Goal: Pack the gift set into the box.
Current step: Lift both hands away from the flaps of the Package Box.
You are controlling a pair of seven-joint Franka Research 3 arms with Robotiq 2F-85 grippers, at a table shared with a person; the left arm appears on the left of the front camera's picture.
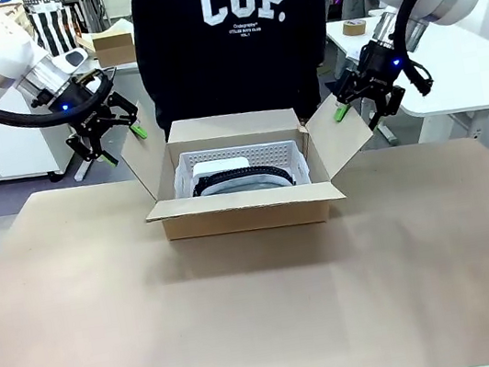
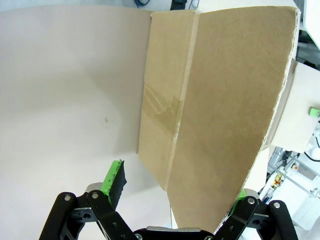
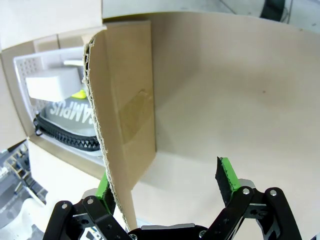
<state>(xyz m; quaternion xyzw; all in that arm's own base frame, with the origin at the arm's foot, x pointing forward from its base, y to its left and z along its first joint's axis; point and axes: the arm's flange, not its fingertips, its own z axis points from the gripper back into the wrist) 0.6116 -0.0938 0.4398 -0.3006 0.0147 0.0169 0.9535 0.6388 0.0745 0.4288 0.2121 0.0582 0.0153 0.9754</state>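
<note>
The box (image 1: 247, 211) stands mid-table with its four flaps spread. Inside it rests the gift set (image 1: 242, 167): a pale perforated tray holding a white item (image 3: 52, 84) and a grey pouch with a black zipper. My left gripper (image 1: 124, 143) hovers open at the upper edge of the left flap (image 2: 220, 115), which runs down between its fingers (image 2: 114, 179). My right gripper (image 1: 356, 114) is open at the right flap (image 3: 122, 115). That flap's edge stands between its two fingers, close to the partly hidden one (image 3: 102, 186).
A person in a black sweatshirt (image 1: 231, 37) stands right behind the box. A small brown carton (image 1: 114, 48) sits on a table at the back left, and a tape roll (image 1: 353, 27) lies on the white table at right. Brown paper (image 1: 246, 313) covers the tabletop.
</note>
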